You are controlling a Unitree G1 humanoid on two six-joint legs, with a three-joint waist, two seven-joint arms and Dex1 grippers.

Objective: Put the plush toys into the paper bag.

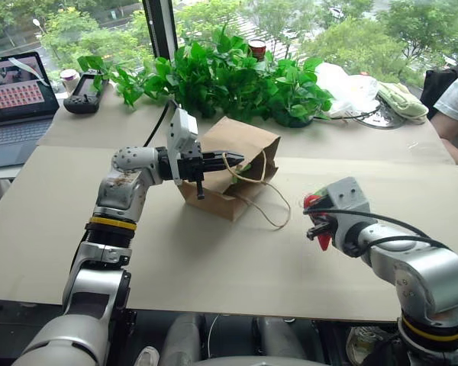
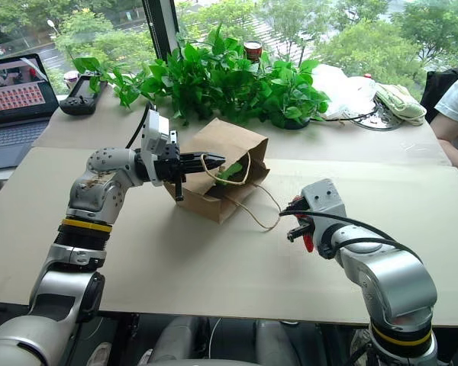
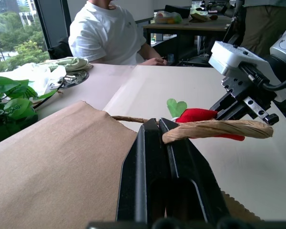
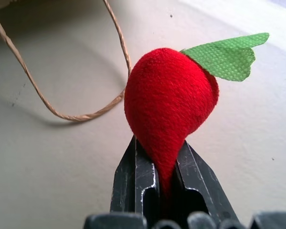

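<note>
The right gripper (image 4: 157,179) is clamped on the pointy tip of the red chili toy (image 4: 169,102), holding it just off the tabletop (image 1: 214,259) near the bag's loose handle. The left gripper (image 1: 230,162) is pinched tight on the other handle (image 3: 219,129), at the mouth of the paper bag (image 1: 248,145) lying on its side, with something green just inside.

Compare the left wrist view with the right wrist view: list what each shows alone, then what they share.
Left wrist view alone: the left tool shut on a paper bag handle, the paper bag, a seated person, and the right tool side-on.

Right wrist view alone: the other handle loop lying on the table.

Both: the red chili plush, pinched by its tip in the right tool.
</note>
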